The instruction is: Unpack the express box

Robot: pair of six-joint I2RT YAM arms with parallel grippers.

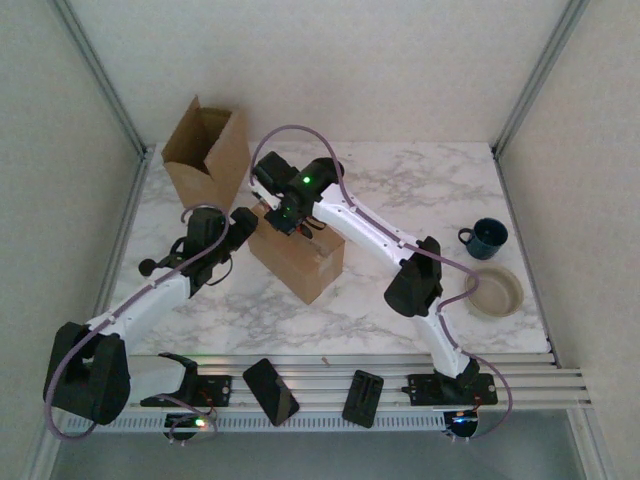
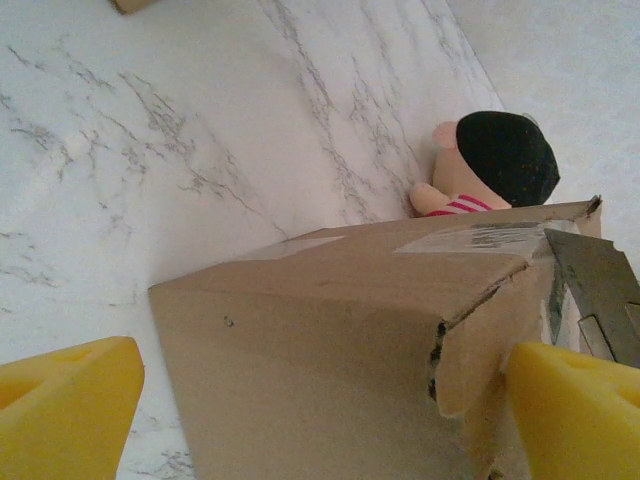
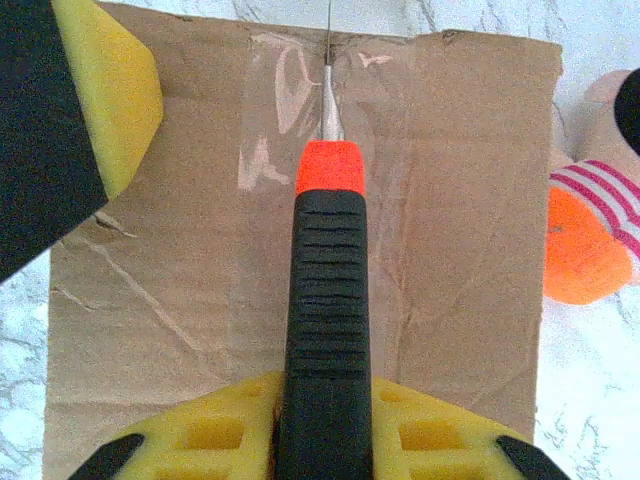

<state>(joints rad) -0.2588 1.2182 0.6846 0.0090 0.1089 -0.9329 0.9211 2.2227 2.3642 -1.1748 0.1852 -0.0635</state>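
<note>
On top of the express box (image 3: 460,200) my right gripper (image 3: 325,430) clamps the knife (image 3: 326,300), blade at the tape (image 3: 285,100). My left gripper (image 2: 320,415) gapes wide astride the box's edge, holding nothing. Unbraced, the box may skid under the cut, or the blade may dive inside and nick the contents.

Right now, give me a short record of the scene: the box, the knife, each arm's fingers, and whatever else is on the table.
box: taped brown cardboard box, shut, mid-table
tool: black-handled utility knife with orange collar, blade tip on the clear tape over the seam
right fingers: shut on the knife handle
left fingers: open, one on either side of the box
beside box: plush doll with black hair and striped top
elsewhere: open brown cardboard carton back left; dark blue mug and beige bowl at right
</note>
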